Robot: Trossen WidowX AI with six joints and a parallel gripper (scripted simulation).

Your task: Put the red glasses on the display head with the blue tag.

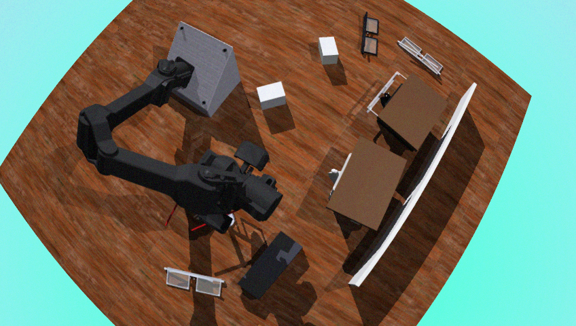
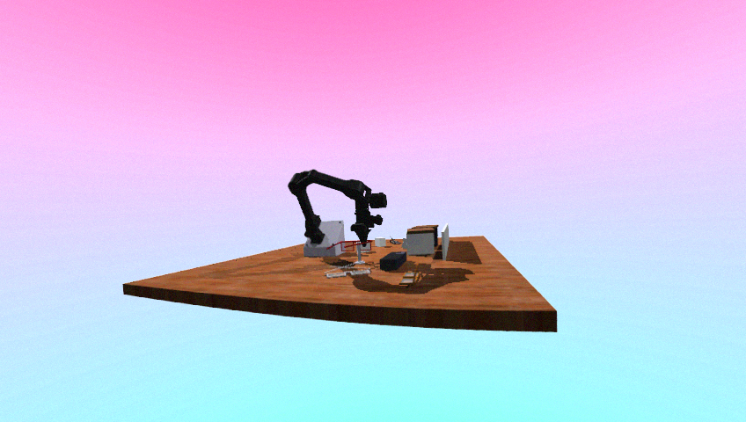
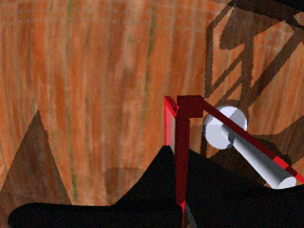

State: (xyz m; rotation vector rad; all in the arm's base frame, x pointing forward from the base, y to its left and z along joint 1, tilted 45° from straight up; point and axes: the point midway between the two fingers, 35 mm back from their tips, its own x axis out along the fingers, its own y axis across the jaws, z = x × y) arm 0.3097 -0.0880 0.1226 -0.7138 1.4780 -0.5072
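Observation:
My gripper is shut on the red glasses and holds them above the table, beside a small white post stand. The arm hides much of them in the top view. One temple passes over the stand in the wrist view. Two box-like display heads stand at the right. The nearer head has a brown top and a white nose. The farther head has a brown top, a black nose and a white frame across its front. No blue tag can be made out.
A long white panel stands behind the heads. A dark block and white-framed glasses lie near the stand. Two white blocks, black glasses and another white pair are farther back.

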